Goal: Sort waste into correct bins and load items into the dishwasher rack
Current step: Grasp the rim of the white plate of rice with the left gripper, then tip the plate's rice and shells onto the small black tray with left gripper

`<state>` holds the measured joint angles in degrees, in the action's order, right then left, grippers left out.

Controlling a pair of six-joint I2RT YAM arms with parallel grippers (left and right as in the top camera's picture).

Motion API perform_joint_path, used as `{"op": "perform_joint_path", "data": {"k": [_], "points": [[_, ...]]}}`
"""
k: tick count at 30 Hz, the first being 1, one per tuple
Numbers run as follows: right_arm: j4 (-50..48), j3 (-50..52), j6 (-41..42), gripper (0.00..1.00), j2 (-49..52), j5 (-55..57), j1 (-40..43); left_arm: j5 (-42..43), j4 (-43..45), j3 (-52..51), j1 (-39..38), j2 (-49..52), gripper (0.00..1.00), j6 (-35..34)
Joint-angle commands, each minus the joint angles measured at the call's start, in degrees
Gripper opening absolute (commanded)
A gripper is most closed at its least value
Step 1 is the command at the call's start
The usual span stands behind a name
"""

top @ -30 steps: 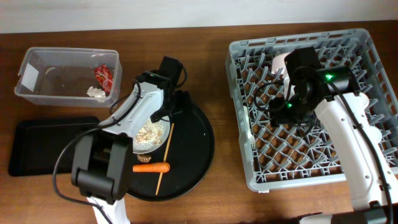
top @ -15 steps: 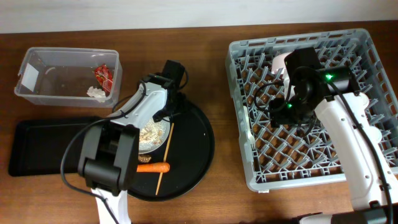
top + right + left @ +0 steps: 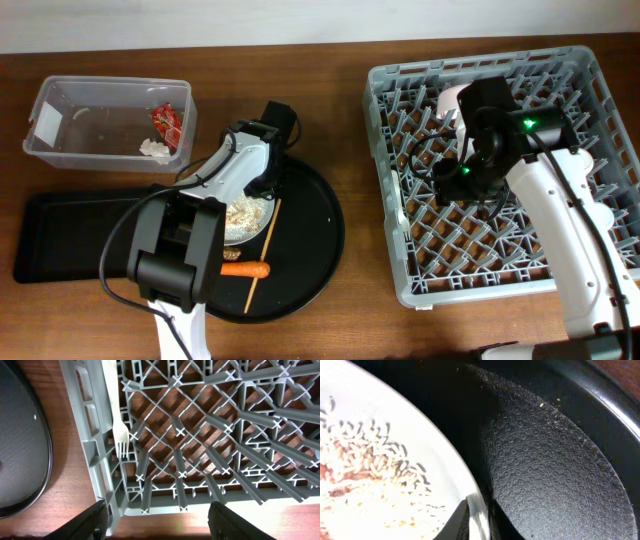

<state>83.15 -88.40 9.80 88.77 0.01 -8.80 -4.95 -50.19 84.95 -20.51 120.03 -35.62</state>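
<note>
Left claw (image 3: 477,522) shifted slightly down the overhead frame, pinching white plate (image 3: 395,425) rim; right claw (image 3: 160,515) gaped wide, empty, over dishwasher rack (image 3: 95,455).

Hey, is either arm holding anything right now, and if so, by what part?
The left fingers pinch the white plate by its rim; the right fingers are spread, holding nothing.

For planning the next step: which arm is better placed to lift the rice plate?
Probably left: the left end effector is at the plate rim; the right end effector hangs open over the rack.
</note>
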Motion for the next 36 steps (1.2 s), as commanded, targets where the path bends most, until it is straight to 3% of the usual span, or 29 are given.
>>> {"op": "perform_joint_path", "data": {"k": [1,4,15,36], "points": [[0.04,-0.74,-0.59,0.67,-0.28,0.28,0.20,0.31,-1.36,-0.55,-0.11,2.12,0.07,0.50],[0.11,-0.74,-0.57,0.67,-0.28,0.28,0.20,-0.31,-2.36,-0.55,-0.07,2.12,0.01,0.50],[1.11,-0.74,-1.05,0.67,-0.28,0.72,0.20,-0.50,-6.99,0.02,-0.09,2.10,0.01,0.50],[0.83,-0.74,-2.08,0.67,-0.28,0.72,0.20,-0.92,-26.29,16.85,-0.13,2.10,0.00,1.38]]}}
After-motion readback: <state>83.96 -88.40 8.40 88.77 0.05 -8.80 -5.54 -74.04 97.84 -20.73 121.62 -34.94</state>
